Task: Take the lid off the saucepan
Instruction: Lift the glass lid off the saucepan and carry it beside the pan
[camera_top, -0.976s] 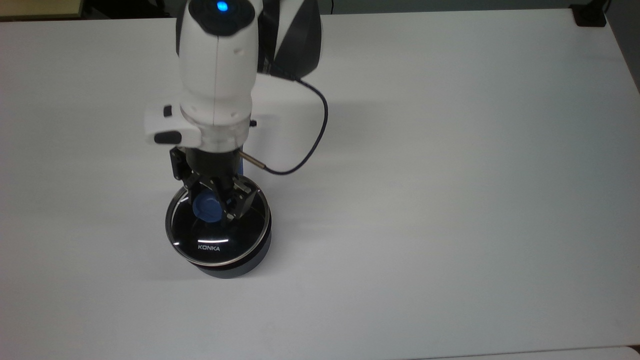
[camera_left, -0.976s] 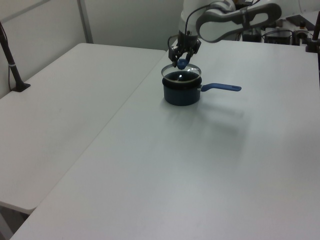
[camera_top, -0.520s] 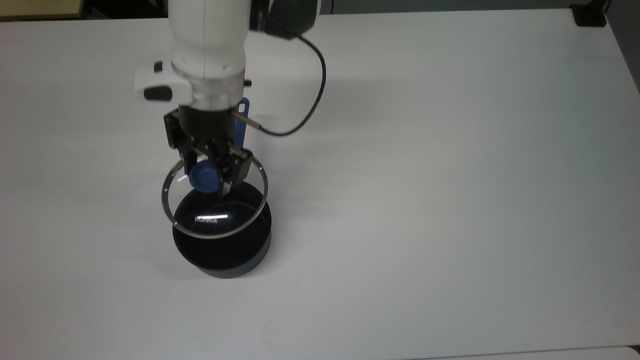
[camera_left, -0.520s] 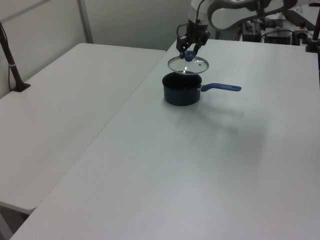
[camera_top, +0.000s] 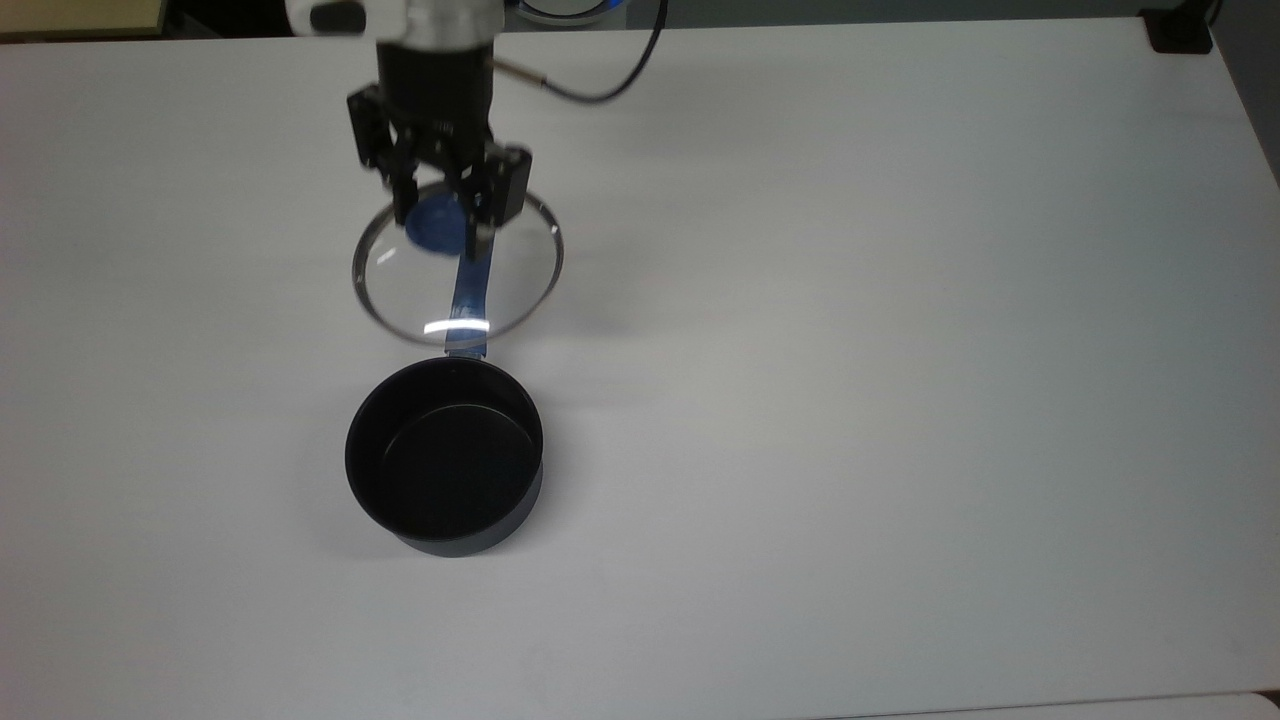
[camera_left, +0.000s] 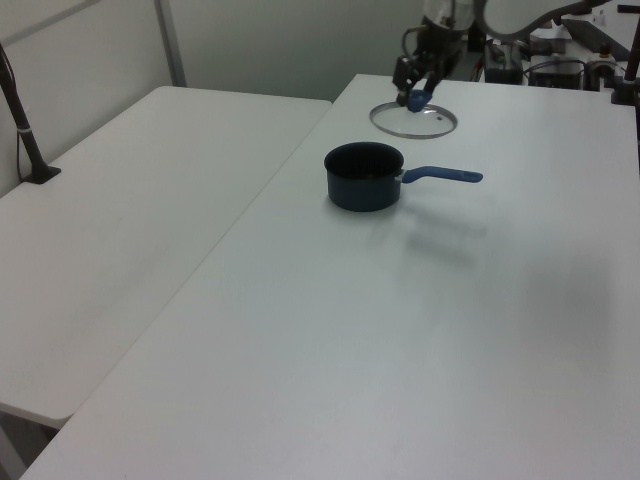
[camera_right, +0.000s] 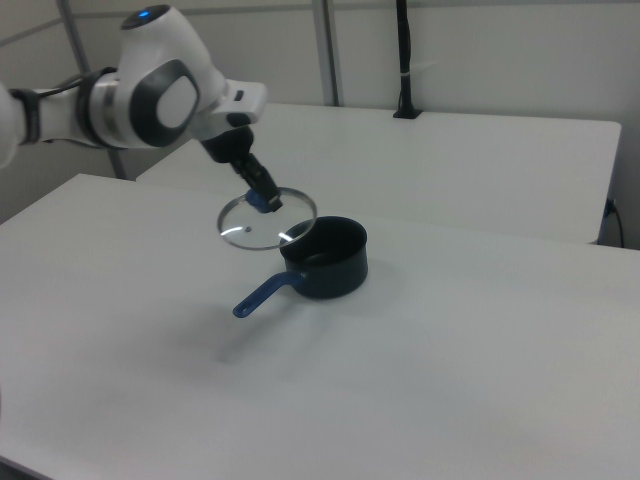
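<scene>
Gripper (camera_top: 443, 213) clamped on the blue knob of the lid (camera_top: 457, 290). I see the lid, half a second ago hanging over the saucepan (camera_top: 445, 456), now carried clear of it toward the top view's upper edge, held in the air above the handle (camera_top: 468, 300); the saucepan stands uncovered on the table (camera_top: 900, 350).
</scene>
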